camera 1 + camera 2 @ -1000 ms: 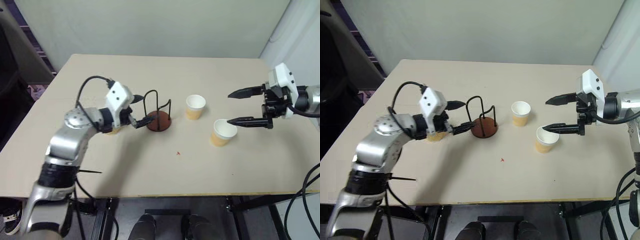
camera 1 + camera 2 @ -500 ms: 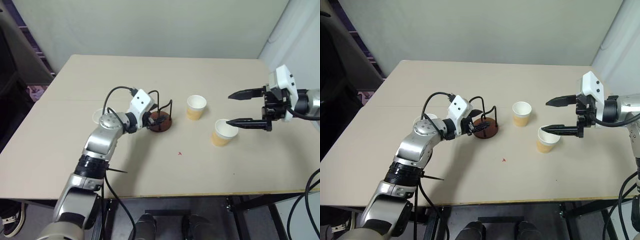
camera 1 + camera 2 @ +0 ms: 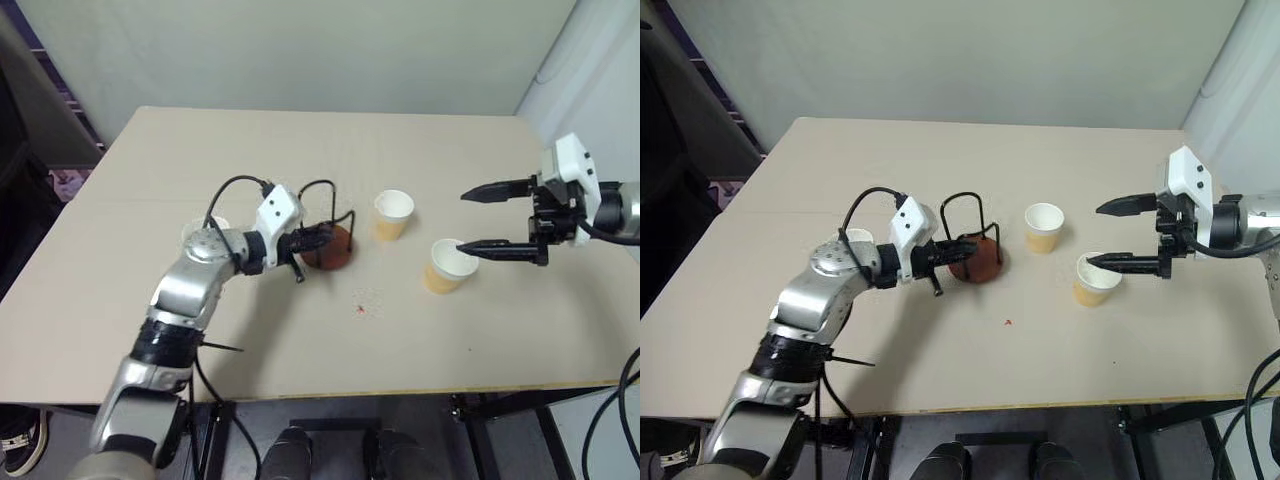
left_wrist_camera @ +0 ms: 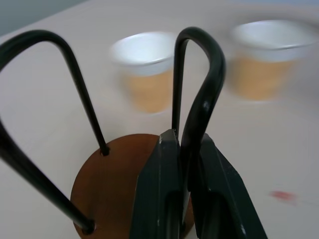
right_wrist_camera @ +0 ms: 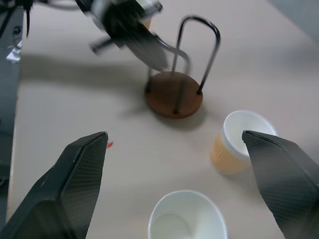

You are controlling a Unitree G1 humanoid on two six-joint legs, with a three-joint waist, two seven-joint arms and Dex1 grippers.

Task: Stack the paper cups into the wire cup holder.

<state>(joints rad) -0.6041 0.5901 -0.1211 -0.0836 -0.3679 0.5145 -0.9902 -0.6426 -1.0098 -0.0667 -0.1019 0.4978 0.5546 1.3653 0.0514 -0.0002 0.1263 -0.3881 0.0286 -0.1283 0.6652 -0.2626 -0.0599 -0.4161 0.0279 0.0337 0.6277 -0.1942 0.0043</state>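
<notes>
Black wire cup holder (image 3: 325, 232) mid-table, its near loop pinched between the left gripper (image 4: 185, 164) fingers | two paper cups (image 3: 392, 214) (image 3: 445, 267) just right of it, third (image 3: 200, 231) behind left arm | right gripper (image 3: 478, 219) spread wide above nearest cup, empty

- On the table (image 3: 300, 350), the wire cup holder (image 3: 325, 235) stands left of centre.
- Two paper cups (image 3: 392, 214) sit to its right, one nearer the front edge.
- A third cup (image 3: 200, 229) lies to the holder's left.
</notes>
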